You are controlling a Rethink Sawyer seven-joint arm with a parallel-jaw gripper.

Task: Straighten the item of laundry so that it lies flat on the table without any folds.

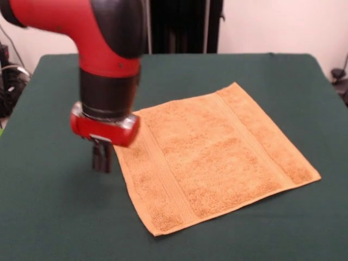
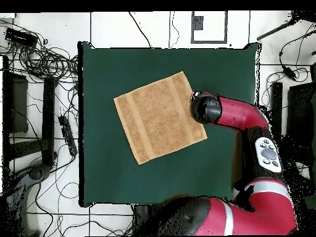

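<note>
One orange-tan hand towel lay spread on the dark green table, turned at an angle to the table's edges so its corners pointed outward. From where I stood it looked flat, with no folds that I could make out. Two smoother woven bands ran across it, one near each end. I could not pick out a label.

One red and black arm reached over the table, and its single gripper hung just beside the towel's edge, near one corner. The dark fingers looked drawn close together below the red wrist, but they were blurred and I could not tell how far apart they stood. They held nothing that I could see.

From above, the arm's head sat right at the towel's border, hiding the gripper.

Cables lay tangled on the floor beside the table.
</note>
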